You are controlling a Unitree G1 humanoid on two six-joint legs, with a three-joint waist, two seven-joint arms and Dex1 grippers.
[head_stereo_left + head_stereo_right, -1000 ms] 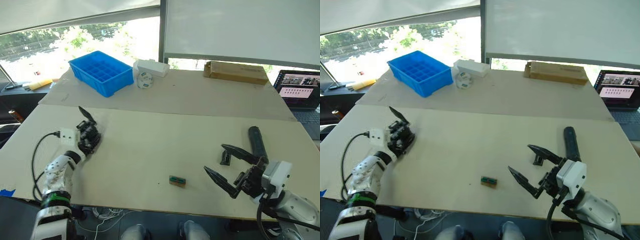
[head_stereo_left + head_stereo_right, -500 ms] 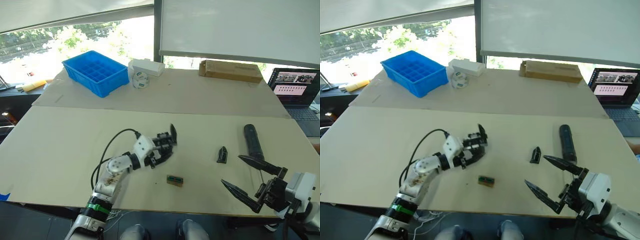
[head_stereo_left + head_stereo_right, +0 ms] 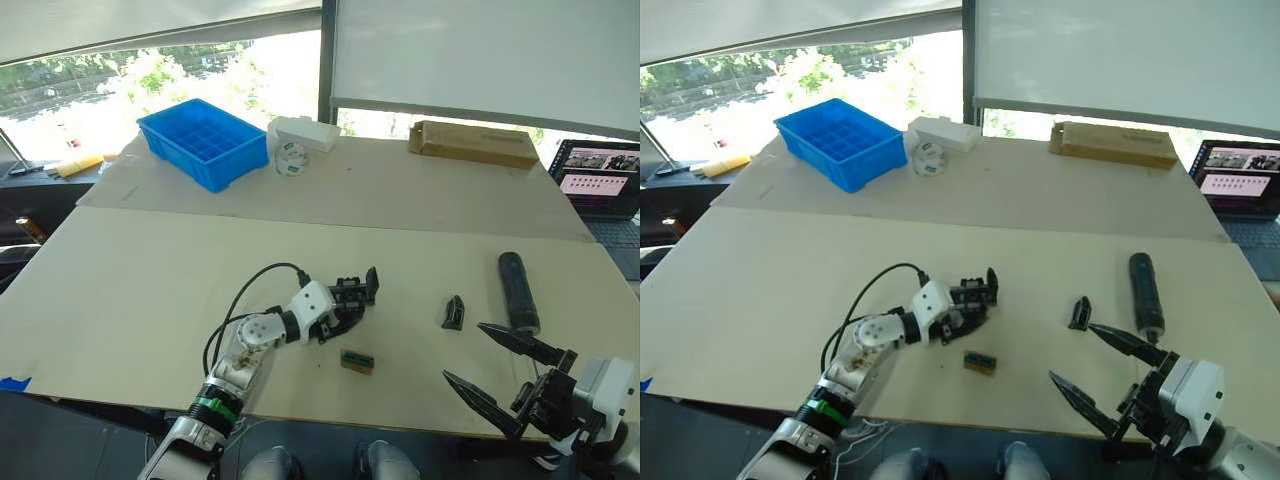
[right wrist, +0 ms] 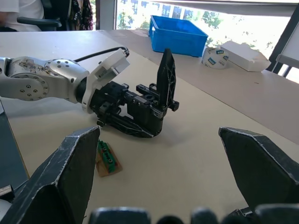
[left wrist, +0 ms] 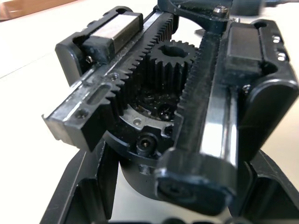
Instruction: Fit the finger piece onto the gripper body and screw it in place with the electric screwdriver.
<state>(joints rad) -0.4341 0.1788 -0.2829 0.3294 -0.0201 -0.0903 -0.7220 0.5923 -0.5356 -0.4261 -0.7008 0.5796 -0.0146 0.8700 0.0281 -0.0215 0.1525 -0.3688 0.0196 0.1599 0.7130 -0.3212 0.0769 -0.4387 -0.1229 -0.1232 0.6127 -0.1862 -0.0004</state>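
A: Starting at the left, what does the left gripper have?

B: It is clamped on the small black blocky gripper body with the rack-and-gear face; the left wrist view shows its two black fingers hugging the round base. It holds that mechanism low over the middle of the pale tabletop, toward the front edge, with the one pointed finger standing up.

A: And just past it?

B: A small tan-and-green rectangular block lies near the front edge, just beside the held body. It is no part of the job.

A: Where is the small black wedge-shaped plastic finger piece?

B: Lying free on the tabletop, between the held body and the long black pen-shaped electric screwdriver. Its long axis runs roughly from front edge to back edge, as does the screwdriver's.

A: The right gripper?

B: Spread wide and empty, at the front right corner. The wedge lies ahead of it and a little toward the centre; the screwdriver lies farther back, off to the right of its fingertips.

A: So which arm fetches the wedge?

B: The right, I judge. It is nearer and free, while the left is occupied. The wedge is small, so the jaws need to straddle its narrow sides.
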